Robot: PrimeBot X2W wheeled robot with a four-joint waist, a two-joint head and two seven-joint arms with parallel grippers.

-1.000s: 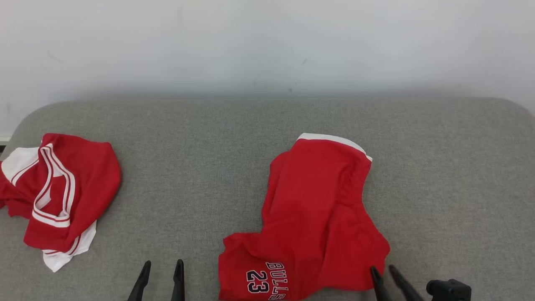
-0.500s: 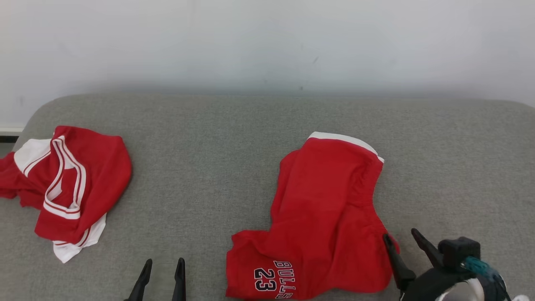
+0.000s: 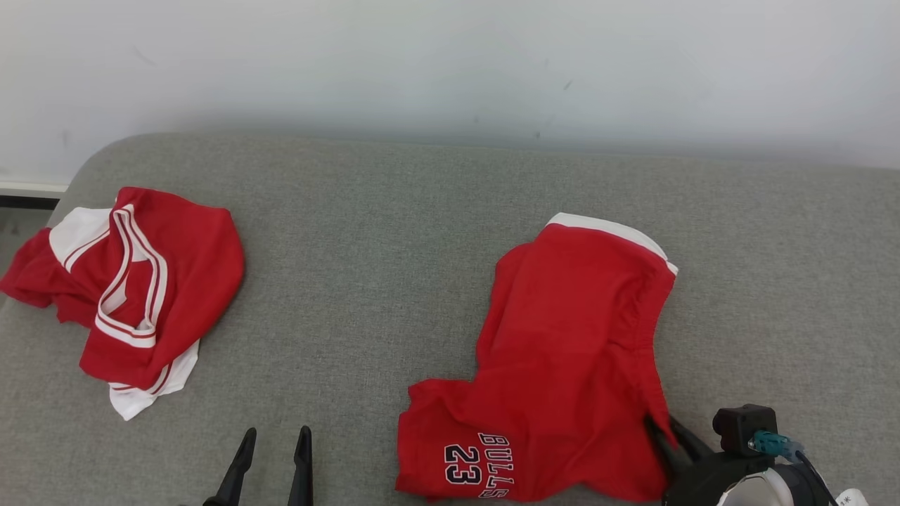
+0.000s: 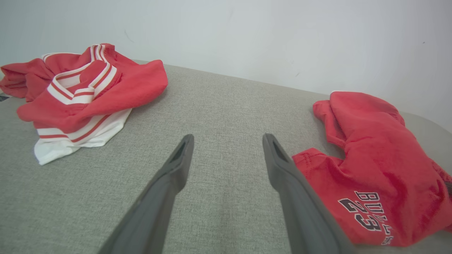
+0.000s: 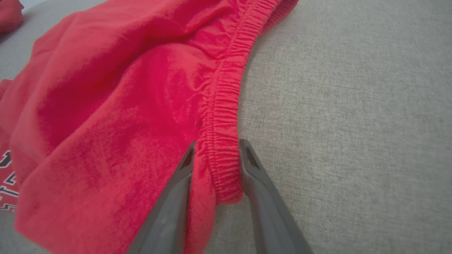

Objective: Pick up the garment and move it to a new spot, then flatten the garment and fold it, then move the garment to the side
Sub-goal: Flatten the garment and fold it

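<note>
The garment (image 3: 569, 337) is a pair of red shorts with a white hem and "BULLS 23" print, lying crumpled on the grey cushion right of centre; it also shows in the left wrist view (image 4: 370, 165). My right gripper (image 3: 664, 427) is at its lower right edge. In the right wrist view the two fingers (image 5: 217, 148) stand on either side of the gathered elastic waistband (image 5: 222, 116) and press on it. My left gripper (image 3: 275, 439) is open over bare cushion, left of the shorts, with nothing between its fingers (image 4: 227, 139).
A red and white jersey (image 3: 140, 281) lies bunched at the cushion's left end (image 4: 88, 84). The grey cushion (image 3: 365, 232) runs wide, with bare fabric between the two garments and right of the shorts. A pale wall (image 3: 450, 63) stands behind.
The camera has turned, shifting the scene right. My right gripper opened wide, moved down to the shorts' right edge and has closed in around the waistband. The left gripper has stayed put.
</note>
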